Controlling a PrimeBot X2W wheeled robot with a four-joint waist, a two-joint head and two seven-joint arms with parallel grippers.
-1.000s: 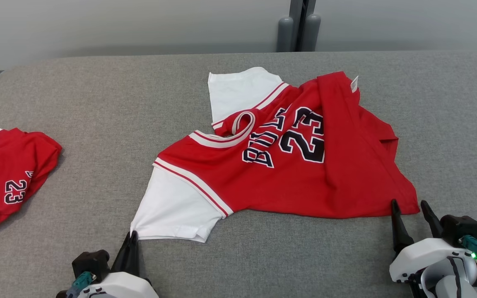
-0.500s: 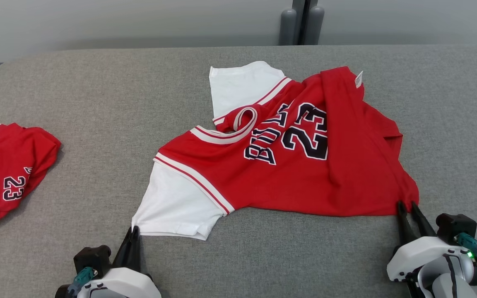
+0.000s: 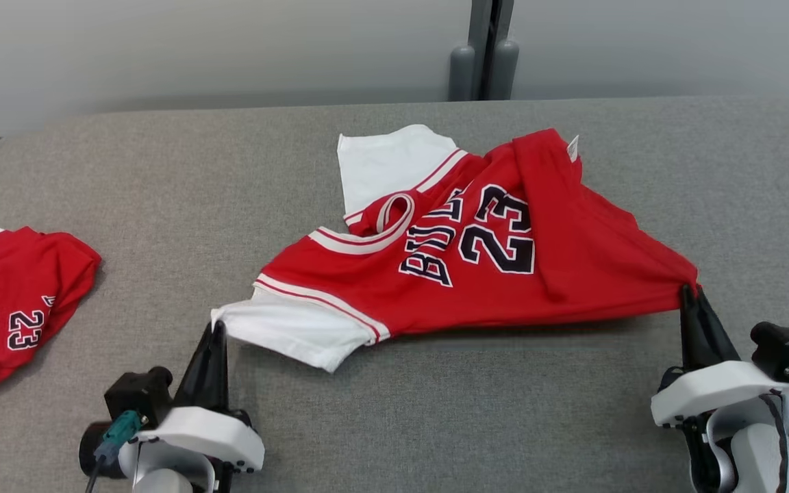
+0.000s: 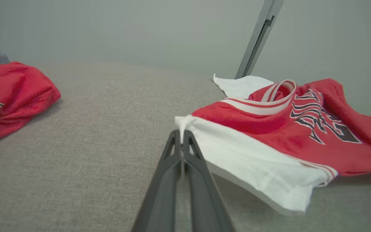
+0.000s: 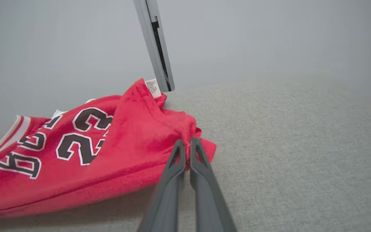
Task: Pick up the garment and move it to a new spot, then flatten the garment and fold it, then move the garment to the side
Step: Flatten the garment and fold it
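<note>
Head view: red number-23 jersey [image 3: 477, 274] spread crumpled across the middle of the grey upholstered surface [image 3: 161, 171], near edge raised slightly off it. Left gripper [image 3: 217, 327] at lower left, jaws closed tight on the corner of the white sleeve [image 3: 285, 329]. Right gripper [image 3: 687, 291] at lower right, jaws pinched together on the red hem corner [image 3: 672, 281]. Fabric drawn fairly taut between the two. Care label [image 3: 572, 147] at the far fold. Second red garment [image 3: 18, 301] bunched at the left edge, well apart.
</note>
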